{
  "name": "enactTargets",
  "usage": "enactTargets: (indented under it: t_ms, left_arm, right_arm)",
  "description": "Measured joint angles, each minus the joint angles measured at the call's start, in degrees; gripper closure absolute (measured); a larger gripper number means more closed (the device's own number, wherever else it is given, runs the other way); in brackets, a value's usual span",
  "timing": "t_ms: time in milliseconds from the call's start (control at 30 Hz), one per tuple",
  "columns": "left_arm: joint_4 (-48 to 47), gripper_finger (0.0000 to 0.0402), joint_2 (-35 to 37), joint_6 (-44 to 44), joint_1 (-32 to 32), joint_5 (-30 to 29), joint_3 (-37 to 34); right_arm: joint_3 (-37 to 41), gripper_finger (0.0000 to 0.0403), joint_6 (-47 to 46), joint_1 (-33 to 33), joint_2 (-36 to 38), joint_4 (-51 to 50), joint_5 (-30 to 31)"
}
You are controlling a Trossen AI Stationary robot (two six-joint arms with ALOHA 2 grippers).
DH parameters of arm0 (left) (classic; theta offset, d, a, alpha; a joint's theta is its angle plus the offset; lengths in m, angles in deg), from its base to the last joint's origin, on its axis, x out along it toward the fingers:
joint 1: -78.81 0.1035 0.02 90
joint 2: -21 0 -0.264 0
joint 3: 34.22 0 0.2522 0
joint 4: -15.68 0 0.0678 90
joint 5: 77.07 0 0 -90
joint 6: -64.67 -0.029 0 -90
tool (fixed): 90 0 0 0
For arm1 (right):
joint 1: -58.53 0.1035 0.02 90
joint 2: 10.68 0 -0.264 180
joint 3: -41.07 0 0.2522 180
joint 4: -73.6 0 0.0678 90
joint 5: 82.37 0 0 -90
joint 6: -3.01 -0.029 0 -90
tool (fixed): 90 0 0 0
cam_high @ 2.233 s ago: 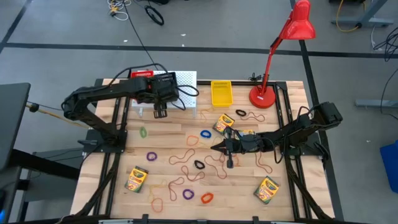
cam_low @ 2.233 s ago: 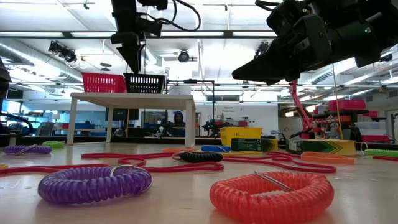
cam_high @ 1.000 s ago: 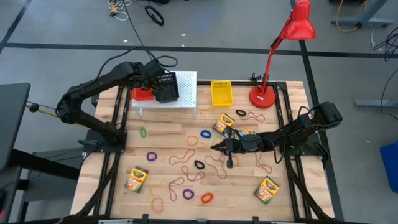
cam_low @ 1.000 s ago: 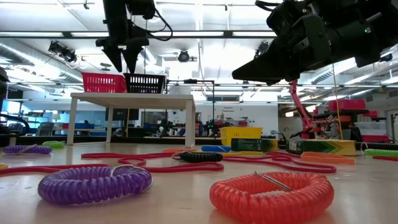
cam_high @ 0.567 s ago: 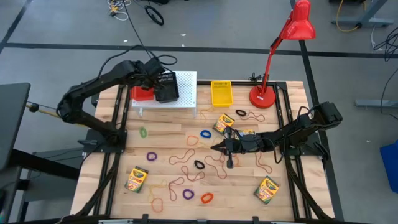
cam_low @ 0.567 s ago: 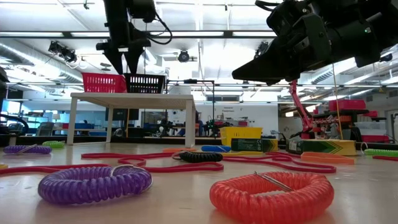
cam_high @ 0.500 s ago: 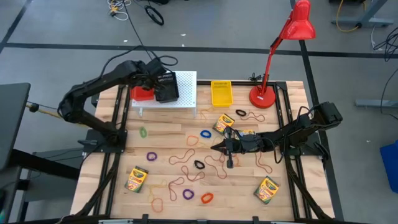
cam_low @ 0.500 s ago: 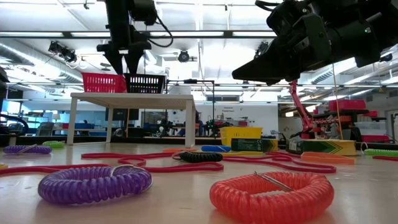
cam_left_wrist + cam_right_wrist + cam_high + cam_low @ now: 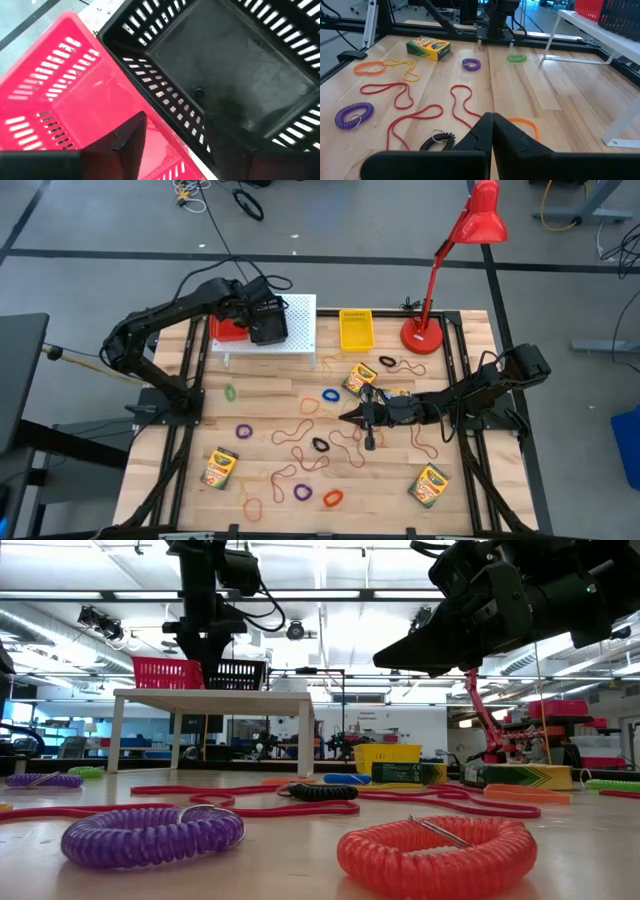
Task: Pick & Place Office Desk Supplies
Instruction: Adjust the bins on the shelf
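Note:
My left gripper [image 9: 247, 326] hangs open over the white stand [image 9: 303, 335]. One finger dips into the red basket [image 9: 60, 100] and the other into the black basket [image 9: 225, 65], with their adjoining walls between the fingers. My right gripper [image 9: 357, 418] is shut and holds nothing, low over the table's middle. Crayon boxes [image 9: 220, 467] [image 9: 431, 484] [image 9: 359, 378], reddish rubber bands [image 9: 300, 430] and small coil loops, among them purple [image 9: 243, 430] and black [image 9: 320, 444], lie flat on the table. My left gripper comes from above, slanting down, with its fingers on either side of the baskets' two adjoining walls [image 9: 170, 117]. I cannot tell whether a finger touches either wall.
A yellow tray [image 9: 356, 329] and a red desk lamp [image 9: 428, 332] stand at the far edge. A coil loop [image 9: 439, 140] and an orange loop [image 9: 527, 125] lie just before my right gripper. Black frame rails run along both sides.
My left gripper has sunk from above the baskets down to their rims, between the red and the black one. Its fingers have drawn somewhat closer together.

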Motion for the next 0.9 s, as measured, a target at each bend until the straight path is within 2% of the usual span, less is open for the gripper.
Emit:
enactTargets:
  t_ms: [167,333,667,900]
  left_arm:
    - [0.0,0.0255,-0.01,-1.63,-0.02,0.04,0.0]
    - [-0.29,0.027,0.0,-2.47,-0.02,0.07,0.0]
    - [-0.4,0.027,0.0,-1.94,-0.02,-0.1,0.0]
    - [-0.39,0.0233,-0.01,-1.42,0.09,-1.81,0.0]
  right_arm:
    - [0.0,0.0392,0.0,0.0,0.0,0.0,0.04]
    - [0.0,0.0392,0.0,0.0,0.0,0.0,0.2]
    - [-0.01,0.0392,0.0,0.0,0.0,0.0,0.17]
    - [0.0,0.0392,0.0,0.0,0.0,0.0,0.15]
